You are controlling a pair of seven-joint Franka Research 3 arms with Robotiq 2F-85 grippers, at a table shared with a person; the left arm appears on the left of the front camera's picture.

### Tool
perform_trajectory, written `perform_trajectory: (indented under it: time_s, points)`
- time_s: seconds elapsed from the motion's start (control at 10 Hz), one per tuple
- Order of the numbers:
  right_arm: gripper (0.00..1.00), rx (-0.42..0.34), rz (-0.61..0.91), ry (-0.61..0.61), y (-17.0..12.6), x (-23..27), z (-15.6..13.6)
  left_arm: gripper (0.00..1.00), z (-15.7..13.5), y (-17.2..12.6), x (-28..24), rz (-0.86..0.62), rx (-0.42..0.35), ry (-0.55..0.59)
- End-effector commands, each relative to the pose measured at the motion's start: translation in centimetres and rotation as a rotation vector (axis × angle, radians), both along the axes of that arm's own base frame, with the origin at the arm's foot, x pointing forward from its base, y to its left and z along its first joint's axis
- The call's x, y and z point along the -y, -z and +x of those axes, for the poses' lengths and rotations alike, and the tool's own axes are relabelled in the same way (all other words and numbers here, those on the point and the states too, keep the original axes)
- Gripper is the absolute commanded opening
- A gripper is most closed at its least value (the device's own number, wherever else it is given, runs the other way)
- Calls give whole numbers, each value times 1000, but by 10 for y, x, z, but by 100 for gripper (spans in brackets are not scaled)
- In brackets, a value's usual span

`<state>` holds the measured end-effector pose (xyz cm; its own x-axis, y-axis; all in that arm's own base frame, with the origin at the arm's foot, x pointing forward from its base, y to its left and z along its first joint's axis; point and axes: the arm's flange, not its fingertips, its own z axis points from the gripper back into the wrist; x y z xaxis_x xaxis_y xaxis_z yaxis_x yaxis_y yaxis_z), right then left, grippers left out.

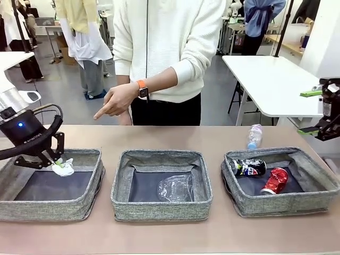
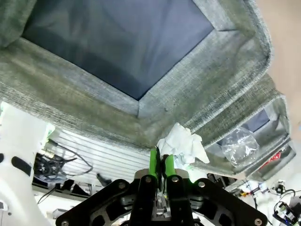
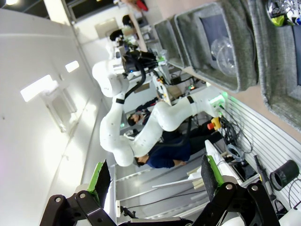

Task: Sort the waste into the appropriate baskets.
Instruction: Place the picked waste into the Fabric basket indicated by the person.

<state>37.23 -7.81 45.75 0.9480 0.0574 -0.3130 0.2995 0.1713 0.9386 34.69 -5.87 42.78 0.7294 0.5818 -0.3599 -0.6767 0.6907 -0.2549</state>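
My left gripper [image 1: 57,161] is shut on the white paper wad [image 1: 64,169] and holds it over the back right part of the left basket [image 1: 50,210]. In the left wrist view the wad [image 2: 183,146] bulges from the tips of the closed gripper [image 2: 160,162] above the basket's wall [image 2: 202,89]. The clear cup [image 1: 175,188] lies in the middle basket [image 1: 159,210]. A dark can [image 1: 248,168] and a red can [image 1: 275,180] lie in the right basket [image 1: 281,204]. The small bottle [image 1: 255,136] lies on the table behind it. My right gripper [image 1: 309,111] hangs open at the far right, empty [image 3: 155,176].
A person in a white sweater stands at the far side, one hand [image 1: 114,101] pointing down toward the left basket. A white table [image 1: 271,79] stands behind on the right. Bare tabletop [image 1: 175,138] runs between the baskets and the person.
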Motion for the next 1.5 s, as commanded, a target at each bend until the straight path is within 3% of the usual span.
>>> perform_trajectory:
  time_s: [0.0, 0.1, 0.2, 0.3, 0.4, 0.6, 0.7, 0.9, 1.1, 1.3, 1.4]
  points:
    - [100, -8, 6, 12, -5, -3, 1, 5, 8, -14, 5, -23, 26, 29]
    - [100, -8, 6, 12, -5, -3, 1, 9, 8, -14, 5, -23, 21, 33]
    - [100, -8, 6, 12, -5, -3, 1, 63, 9, -15, 4, -6, 29, 52]
    - [100, -8, 6, 12, -5, -3, 1, 67, 10, -18, 4, 0, 41, 48]
    - [100, -8, 6, 12, -5, -3, 1, 100, 10, -20, 4, 10, 50, 40]
    - [100, -8, 6, 12, -5, -3, 1, 100, 12, -24, 2, 86, 62, -32]
    - [100, -8, 6, 12, -5, -3, 1, 86, 12, -25, 2, 95, 77, -39]
    - [100, -8, 6, 12, -5, -3, 1, 100, 10, -30, -1, 112, 88, -44]
    - [100, -8, 6, 12, -5, -3, 1, 100, 8, -42, 2, 4, 194, 27]
    - [100, -8, 6, 12, -5, -3, 1, 100, -2, -62, -11, -460, 565, 220]
    - [100, -8, 6, 12, -5, -3, 1, 100, -10, -67, -30, -781, 814, 340]
